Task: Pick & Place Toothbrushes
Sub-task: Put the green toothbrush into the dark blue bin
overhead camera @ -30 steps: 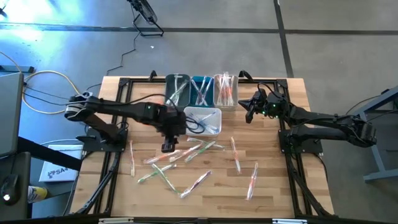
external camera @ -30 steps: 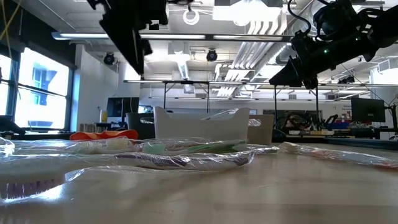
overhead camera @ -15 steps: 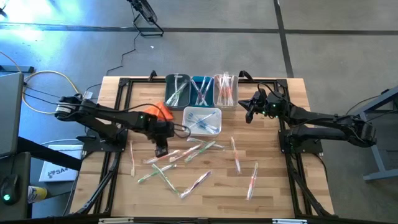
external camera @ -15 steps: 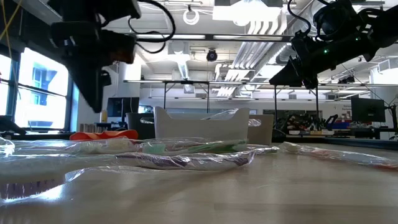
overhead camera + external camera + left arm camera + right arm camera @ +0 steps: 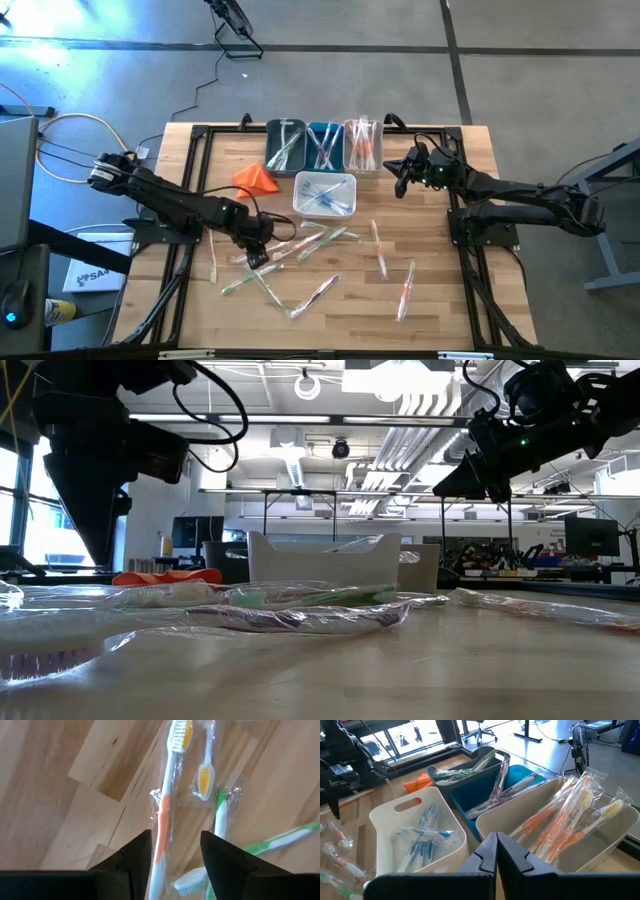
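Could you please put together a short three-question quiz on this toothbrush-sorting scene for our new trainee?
1. True or false: the left gripper is open above an orange-handled toothbrush.
2. Which bin holds the blue-handled brushes? A) white bin B) green bin C) clear bin
3. Fill in: the right gripper waits with its fingers ____.

Key: 1 true; 2 A; 3 shut.

An orange-handled wrapped toothbrush (image 5: 162, 820) is framed between the spread fingers of the left gripper (image 5: 175, 862); green toothbrushes (image 5: 235, 847) are seen just beside it.
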`<state>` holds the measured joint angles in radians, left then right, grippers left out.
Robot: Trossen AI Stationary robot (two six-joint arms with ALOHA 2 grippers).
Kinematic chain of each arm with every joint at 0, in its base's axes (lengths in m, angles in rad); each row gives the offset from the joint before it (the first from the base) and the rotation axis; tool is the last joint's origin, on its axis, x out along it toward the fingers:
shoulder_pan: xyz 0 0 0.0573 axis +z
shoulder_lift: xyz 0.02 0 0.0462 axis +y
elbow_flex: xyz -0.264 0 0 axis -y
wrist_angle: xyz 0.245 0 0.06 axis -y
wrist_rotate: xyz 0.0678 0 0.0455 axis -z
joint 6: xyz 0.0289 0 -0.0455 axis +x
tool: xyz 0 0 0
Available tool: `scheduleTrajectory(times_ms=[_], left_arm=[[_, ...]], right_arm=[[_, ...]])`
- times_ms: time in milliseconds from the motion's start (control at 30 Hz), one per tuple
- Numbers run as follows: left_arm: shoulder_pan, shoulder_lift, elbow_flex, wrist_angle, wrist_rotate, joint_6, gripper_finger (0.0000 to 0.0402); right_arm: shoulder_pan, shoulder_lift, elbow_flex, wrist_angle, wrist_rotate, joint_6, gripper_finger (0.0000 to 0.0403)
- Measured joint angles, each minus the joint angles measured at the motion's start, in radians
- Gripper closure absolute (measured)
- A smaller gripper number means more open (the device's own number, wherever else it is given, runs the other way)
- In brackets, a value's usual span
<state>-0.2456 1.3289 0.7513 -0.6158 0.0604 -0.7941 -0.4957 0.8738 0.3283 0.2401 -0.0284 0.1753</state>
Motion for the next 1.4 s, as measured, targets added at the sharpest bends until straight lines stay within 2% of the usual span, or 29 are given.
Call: scheduleTrajectory(times_ms=[133, 733, 900, 1067, 1233, 1400], left_arm=[[0.003, 0.000, 0.000, 0.012, 0.001, -0.049, 0.0236], [0.003, 0.000, 0.000, 0.222, -0.002, -0.050, 0.0236], [0.004, 0.000, 0.000, 0.232, -0.050, -0.049, 0.0236], [0.002, 0.000, 0.000, 0.232, -0.016, -0.037, 0.0236], [-0.052, 0.000, 0.000, 0.232, 0.007, 0.054, 0.0236], [-0.126, 0.001, 0.006, 0.231, 0.007, 0.055, 0.0236]], right_arm=[[0.000, 0.000, 0.000, 0.002, 0.000, 0.000, 0.0401], [0.000, 0.000, 0.000, 0.003, 0.000, 0.003, 0.0401], [0.000, 0.000, 0.000, 0.003, 0.000, 0.003, 0.0401], [0.000, 0.000, 0.000, 0.003, 0.000, 0.003, 0.0401], [0.000, 0.000, 0.000, 0.003, 0.000, 0.003, 0.0401], [0.000, 0.000, 0.000, 0.003, 0.000, 0.003, 0.0401]])
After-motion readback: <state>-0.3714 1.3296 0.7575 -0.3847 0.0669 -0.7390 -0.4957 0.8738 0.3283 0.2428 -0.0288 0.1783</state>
